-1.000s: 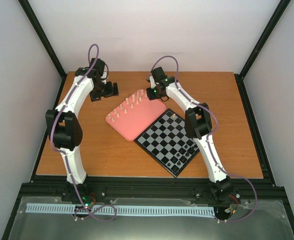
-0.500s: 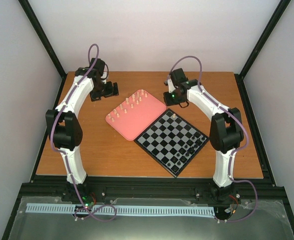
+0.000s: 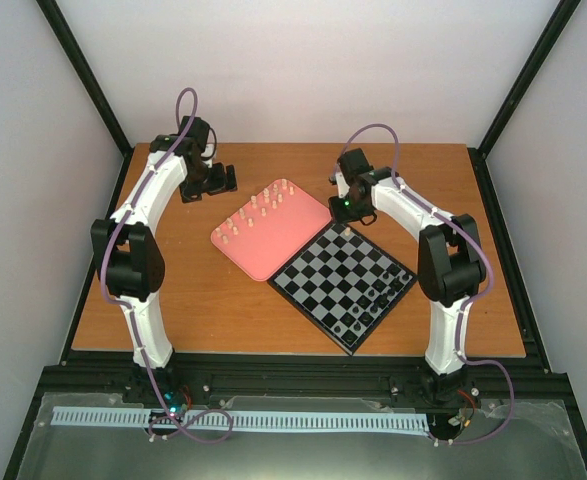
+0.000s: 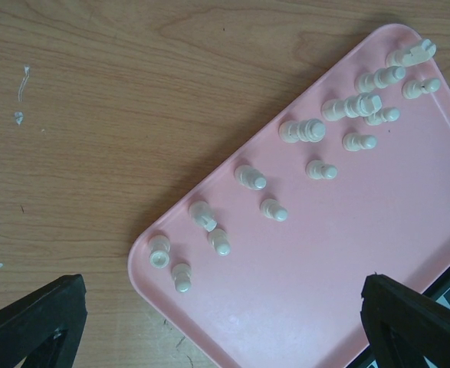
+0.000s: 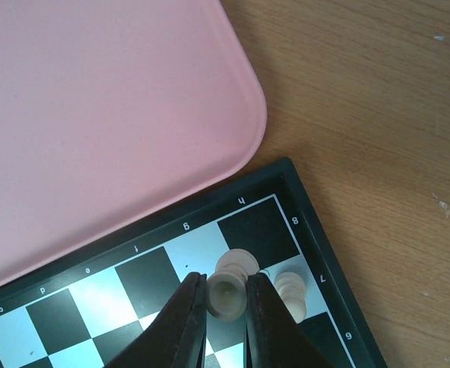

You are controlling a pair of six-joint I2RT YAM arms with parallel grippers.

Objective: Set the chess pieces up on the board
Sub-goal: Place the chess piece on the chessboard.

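Wood table point(image 3: 193, 300), white walls point(image 3: 293, 70); pink tray point(image 3: 273, 250) beside board point(image 3: 323, 290).

The top camera sits high up behind the arms point(image 3: 138, 260) and looks down on the whole worktop point(image 3: 193, 300). The left wrist camera looks down from close by at the pink tray point(image 4: 347, 261) and the wood beside it. The right wrist camera is closer still, over a corner of the board point(image 5: 259, 230). All three views show the tray.
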